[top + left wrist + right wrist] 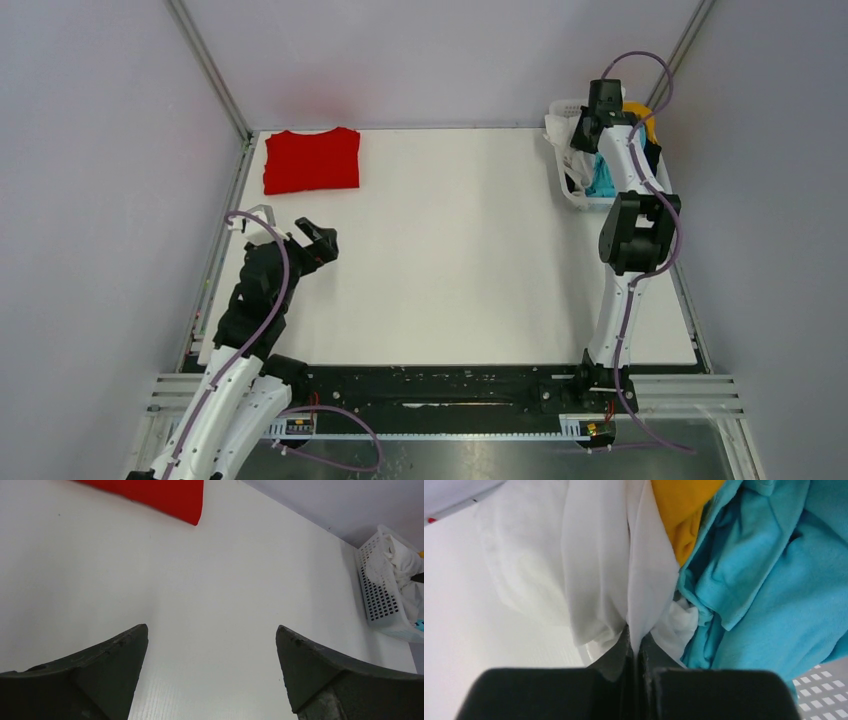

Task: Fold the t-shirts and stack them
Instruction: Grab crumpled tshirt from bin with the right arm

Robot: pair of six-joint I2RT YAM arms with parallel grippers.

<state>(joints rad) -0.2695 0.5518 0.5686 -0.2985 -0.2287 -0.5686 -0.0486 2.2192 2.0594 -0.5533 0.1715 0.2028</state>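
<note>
A folded red t-shirt (312, 160) lies flat at the table's far left corner; its edge shows in the left wrist view (165, 497). My left gripper (318, 240) is open and empty, above the table in front of the red shirt. My right gripper (590, 125) is over the white lattice basket (572, 190) at the far right. It is shut on a fold of the white t-shirt (599, 570), with the cloth pinched between its fingers (624, 655). A teal t-shirt (764, 580) and a yellow one (684, 510) lie bunched beside it.
The basket (382, 595) stands at the table's far right edge, with white cloth hanging over its rim. Metal frame posts rise at both far corners. A black rail runs along the near edge by the arm bases.
</note>
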